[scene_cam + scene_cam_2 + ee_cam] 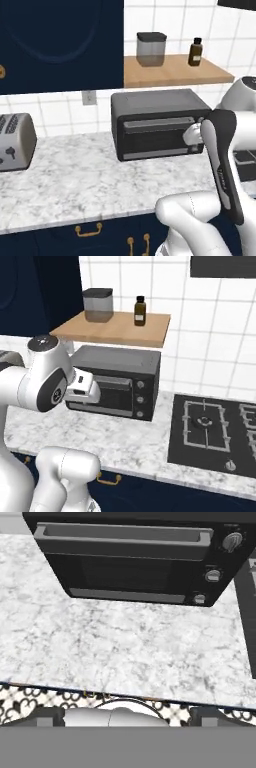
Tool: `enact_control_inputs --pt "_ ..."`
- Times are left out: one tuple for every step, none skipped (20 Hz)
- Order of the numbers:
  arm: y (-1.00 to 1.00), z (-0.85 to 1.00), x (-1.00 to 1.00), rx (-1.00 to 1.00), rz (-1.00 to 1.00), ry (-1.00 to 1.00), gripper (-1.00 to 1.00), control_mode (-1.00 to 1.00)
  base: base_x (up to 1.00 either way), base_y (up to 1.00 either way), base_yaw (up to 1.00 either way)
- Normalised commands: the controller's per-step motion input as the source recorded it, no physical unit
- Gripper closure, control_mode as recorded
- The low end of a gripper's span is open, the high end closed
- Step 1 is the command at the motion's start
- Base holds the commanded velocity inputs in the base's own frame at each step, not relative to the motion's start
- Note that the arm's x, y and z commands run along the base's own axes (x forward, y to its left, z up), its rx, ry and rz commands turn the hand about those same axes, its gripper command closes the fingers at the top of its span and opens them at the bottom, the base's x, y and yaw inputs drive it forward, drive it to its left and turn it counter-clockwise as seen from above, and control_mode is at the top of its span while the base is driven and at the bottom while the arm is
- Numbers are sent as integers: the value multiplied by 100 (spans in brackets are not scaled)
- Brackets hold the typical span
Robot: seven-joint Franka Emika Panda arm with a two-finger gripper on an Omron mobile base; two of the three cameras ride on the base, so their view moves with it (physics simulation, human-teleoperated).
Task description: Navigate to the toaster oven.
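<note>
A dark grey, boxy toaster oven (157, 122) with a wide door, a horizontal bar handle and three knobs sits on the marble counter (75, 175) beneath a wooden shelf (175, 71). The white arm folds up before it. The gripper is open.

Marble counter (75, 175) — toaster oven (157, 122), toaster (15, 141), stovetop (215, 431).
</note>
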Motion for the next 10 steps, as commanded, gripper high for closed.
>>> enact_control_inputs --pt "0 0 0 0 0 0 -100 100 100 44 -37" --pt "0 0 0 0 0 0 -100 100 100 39 -39" --pt "0 0 0 0 0 0 -100 100 100 0 -37" --pt "0 0 0 0 0 0 -100 100 100 0 -45" --pt "0 0 0 0 0 0 -100 100 100 2 -53" --pt "0 0 0 0 0 0 -100 100 98 11 -58" --pt "0 0 0 0 0 0 -100 100 100 11 -58" --pt "0 0 0 0 0 0 -100 100 100 5 -53" --pt "0 0 0 0 0 0 -100 100 100 0 -43" --pt "0 0 0 0 0 0 -100 100 100 0 -35"
